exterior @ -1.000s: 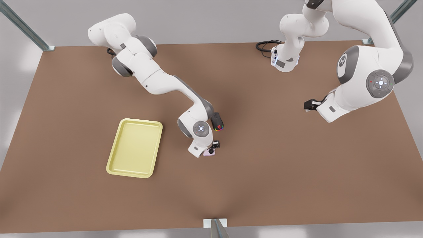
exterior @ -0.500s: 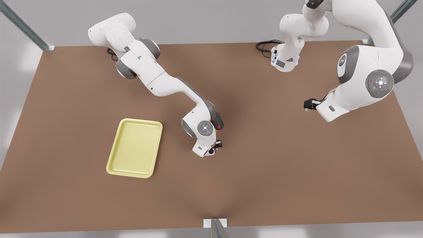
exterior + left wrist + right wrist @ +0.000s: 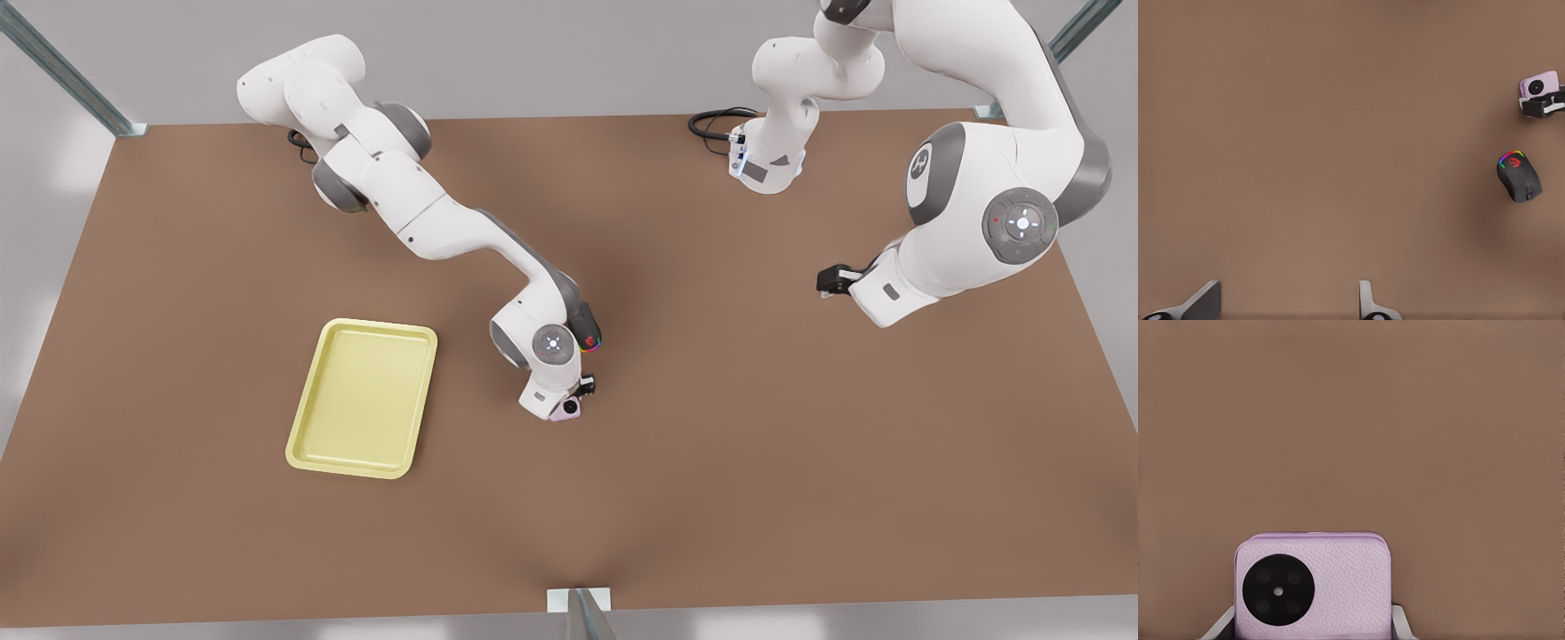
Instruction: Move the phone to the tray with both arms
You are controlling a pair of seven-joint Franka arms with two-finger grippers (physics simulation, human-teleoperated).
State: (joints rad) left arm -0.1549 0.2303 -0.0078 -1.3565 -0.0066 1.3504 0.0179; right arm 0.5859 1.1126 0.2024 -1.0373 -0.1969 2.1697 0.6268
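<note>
The pale pink phone [image 3: 567, 408] [image 3: 1315, 587] lies on the brown table right of the tray, camera circle up. My right gripper [image 3: 578, 391] [image 3: 1311, 623] is down over it, shut on it, one grey finger [image 3: 1221, 623] pressed to each side. The left wrist view shows that gripper [image 3: 1543, 107] and the phone [image 3: 1540, 84] from afar. My left gripper [image 3: 827, 283] [image 3: 1285, 310] waits open above the table at the front view's right, nothing between its fingers. The pale yellow tray [image 3: 360, 400] sits at the front view's left, holding nothing.
A black mouse [image 3: 587, 331] [image 3: 1519, 175] with rainbow lights lies just behind the right wrist. A black cable [image 3: 711, 120] coils by the far arm base. Bare brown table [image 3: 756, 462] spreads between the arms.
The right arm's wrist shifted slightly toward the front view's right and settled over the phone, its fingers now against the phone's sides. The left arm barely moved.
</note>
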